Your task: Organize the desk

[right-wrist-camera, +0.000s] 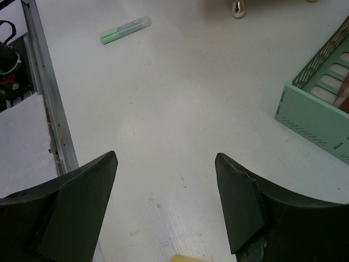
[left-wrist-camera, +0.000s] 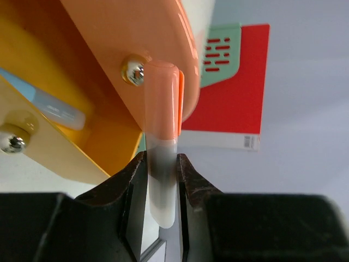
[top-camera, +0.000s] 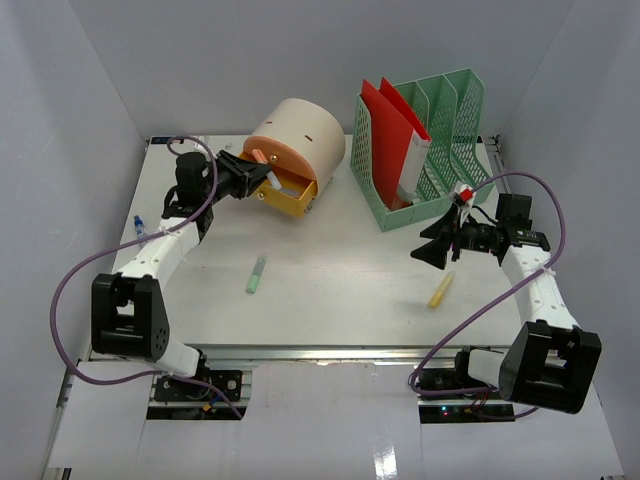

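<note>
In the left wrist view the peach marker (left-wrist-camera: 162, 136) is out of focus where the left jaws squeeze it. Above these jaws the orange-fronted drawer box (left-wrist-camera: 125, 38) is cut by the top and left edges. To the left of the jaws, in its yellow drawer, a pale blue pen (left-wrist-camera: 54, 109) is blurred and cut by the left edge. Beyond the jaws the red folder (left-wrist-camera: 240, 93) is partly covered by that box, and the print on its white strip is too small to read. In the right wrist view only a yellow sliver (right-wrist-camera: 188, 258) shows at the bottom edge between the right jaws; I cannot tell there what it is. Ahead and right of them, the green file rack (right-wrist-camera: 313, 117) runs out of the right edge.
</note>
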You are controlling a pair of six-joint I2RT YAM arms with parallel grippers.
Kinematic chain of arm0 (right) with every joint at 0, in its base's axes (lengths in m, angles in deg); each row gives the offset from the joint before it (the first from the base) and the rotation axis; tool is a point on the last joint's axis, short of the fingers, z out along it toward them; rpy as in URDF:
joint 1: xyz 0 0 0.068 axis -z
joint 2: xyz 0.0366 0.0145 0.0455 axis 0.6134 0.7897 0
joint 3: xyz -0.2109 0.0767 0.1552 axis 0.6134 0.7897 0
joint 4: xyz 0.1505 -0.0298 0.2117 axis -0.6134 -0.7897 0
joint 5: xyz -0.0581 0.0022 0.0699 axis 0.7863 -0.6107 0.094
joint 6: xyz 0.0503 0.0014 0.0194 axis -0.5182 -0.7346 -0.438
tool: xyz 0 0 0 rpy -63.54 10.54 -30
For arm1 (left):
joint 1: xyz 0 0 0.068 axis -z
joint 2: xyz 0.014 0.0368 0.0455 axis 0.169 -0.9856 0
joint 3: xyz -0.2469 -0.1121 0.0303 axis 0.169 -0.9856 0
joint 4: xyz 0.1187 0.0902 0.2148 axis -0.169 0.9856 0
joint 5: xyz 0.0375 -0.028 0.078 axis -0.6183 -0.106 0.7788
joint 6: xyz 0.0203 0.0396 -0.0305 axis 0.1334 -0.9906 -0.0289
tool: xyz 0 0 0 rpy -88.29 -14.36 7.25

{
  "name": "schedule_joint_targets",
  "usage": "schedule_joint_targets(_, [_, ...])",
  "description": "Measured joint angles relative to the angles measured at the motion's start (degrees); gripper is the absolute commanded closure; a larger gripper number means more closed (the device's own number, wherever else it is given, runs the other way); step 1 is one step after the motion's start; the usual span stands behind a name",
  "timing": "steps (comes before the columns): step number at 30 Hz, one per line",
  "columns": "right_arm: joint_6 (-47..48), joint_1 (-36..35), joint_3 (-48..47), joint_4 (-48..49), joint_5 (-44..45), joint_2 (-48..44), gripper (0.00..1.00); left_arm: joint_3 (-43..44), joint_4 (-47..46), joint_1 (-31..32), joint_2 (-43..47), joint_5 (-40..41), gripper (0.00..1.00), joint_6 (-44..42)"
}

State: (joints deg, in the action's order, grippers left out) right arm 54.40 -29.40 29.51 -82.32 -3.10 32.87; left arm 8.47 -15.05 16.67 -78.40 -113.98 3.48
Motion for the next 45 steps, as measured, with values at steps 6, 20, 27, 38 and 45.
schedule_joint_targets(6, [0.0,0.2,0.0,0.2,0.0,0.0,0.21,0.49,0.24,0.03,-3.92,3.9,0.7,3.42])
schedule_joint_targets(20, [4.32,0.22,-0.07,-1.96,0.46,0.68,0.19,7.38,0.66,0.02,-8.94,4.66,0.33,3.57])
schedule_joint_targets(27, [39.11,0.16,-5.12,-24.43,6.22,7.09,0.07,8.1,1.86,-0.57,-7.26,1.69,0.32,-2.57])
schedule_joint_targets(38, [72.9,-0.61,2.61,-38.47,32.7,3.37,0.06,-9.59,6.96,-5.46,29.43,-6.74,0.15,-30.35])
schedule_joint_targets(45, [75.62,-1.21,1.25,-35.11,40.36,7.76,0.01,-24.87,14.16,-5.52,43.48,-8.03,0.15,-42.9])
